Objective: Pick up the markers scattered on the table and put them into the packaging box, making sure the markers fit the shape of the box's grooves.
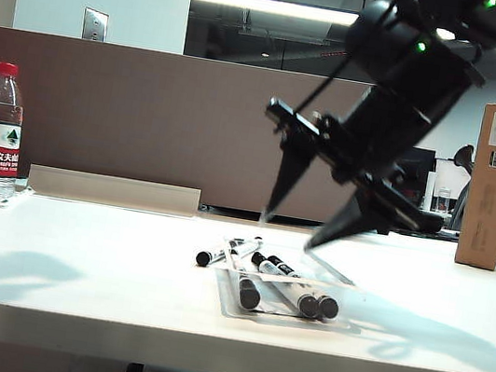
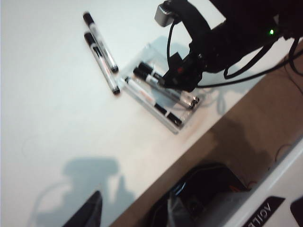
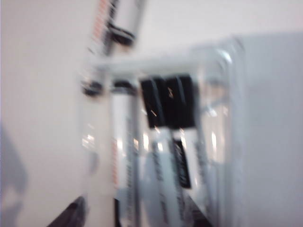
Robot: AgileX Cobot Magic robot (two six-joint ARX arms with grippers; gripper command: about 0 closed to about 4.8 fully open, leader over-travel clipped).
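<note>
The clear packaging box lies mid-table with three markers side by side in it, the left one's black cap toward the front, the other two's toward the back. Two more markers lie loose on the table just behind its left corner. My right gripper hangs open a little above the box with nothing between its fingers; in its own view the box and marker caps are close below. Of my left gripper only two dark fingertips show, far from the box and the loose markers.
A water bottle stands at the far left by the partition wall. A tall brown cardboard box stands at the back right. The table's front edge runs close in front of the packaging box.
</note>
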